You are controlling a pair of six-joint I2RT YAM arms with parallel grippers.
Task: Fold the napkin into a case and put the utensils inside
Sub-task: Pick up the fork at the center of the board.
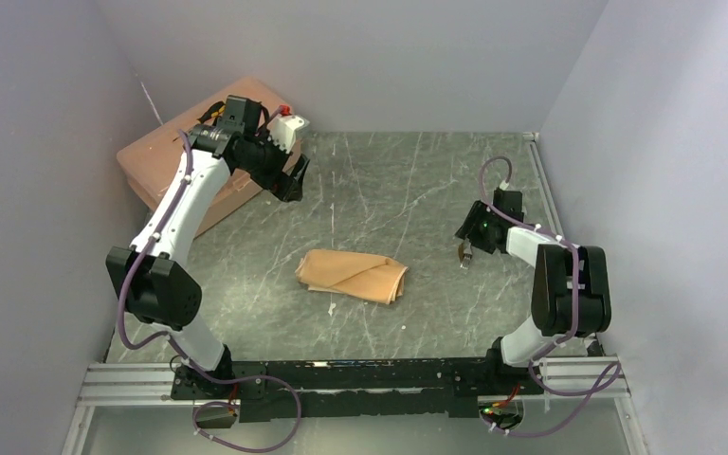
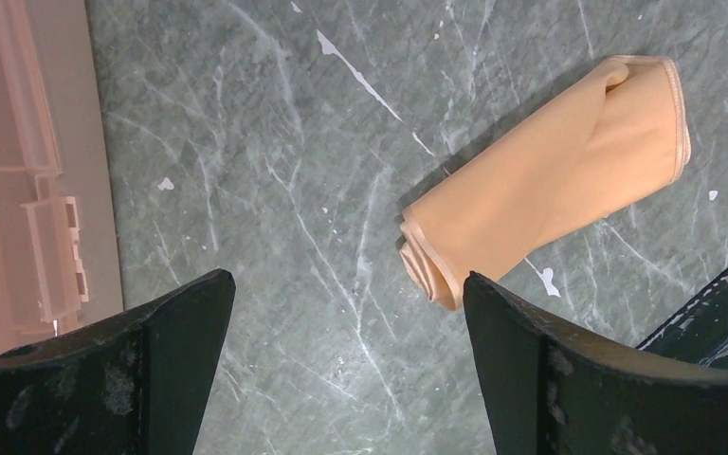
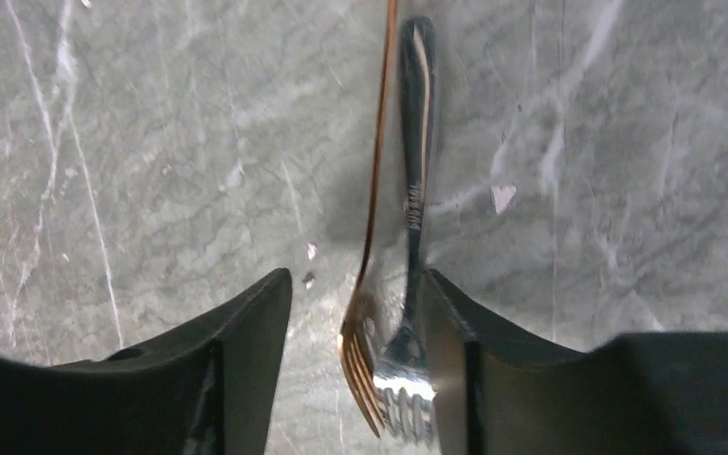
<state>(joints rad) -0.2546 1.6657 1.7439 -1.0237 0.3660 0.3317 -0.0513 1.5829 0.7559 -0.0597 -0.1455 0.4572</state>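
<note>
**Right fingers straddle the utensils; folded napkin lies between the arms**

The right gripper (image 3: 357, 280) hangs low over the grey marbled tabletop (image 3: 152, 142) with its fingers half narrowed around the utensils. A golden fork (image 3: 360, 365) stands on its thin edge between them. Its tines lie back toward the wrist and its handle runs straight out past the fingertips. Just beside it, parallel, is a darker, shinier utensil (image 3: 417, 114), its tined end also back between the fingers. This one lies against one finger, while bare tabletop shows between the other finger and the golden fork, so nothing is clamped.

The left gripper (image 2: 343, 284) hovers with its fingers spread wide and nothing between them. The pink toolbox (image 2: 19, 142) is off to their outer side.

The napkin (image 2: 550, 180) lies flat ahead of the left fingers as an oblong folded case. Its long axis runs diagonally, with the rolled, folded end near one fingertip and the hemmed end pointing away. From the top view it lies well apart from both grippers.
</note>
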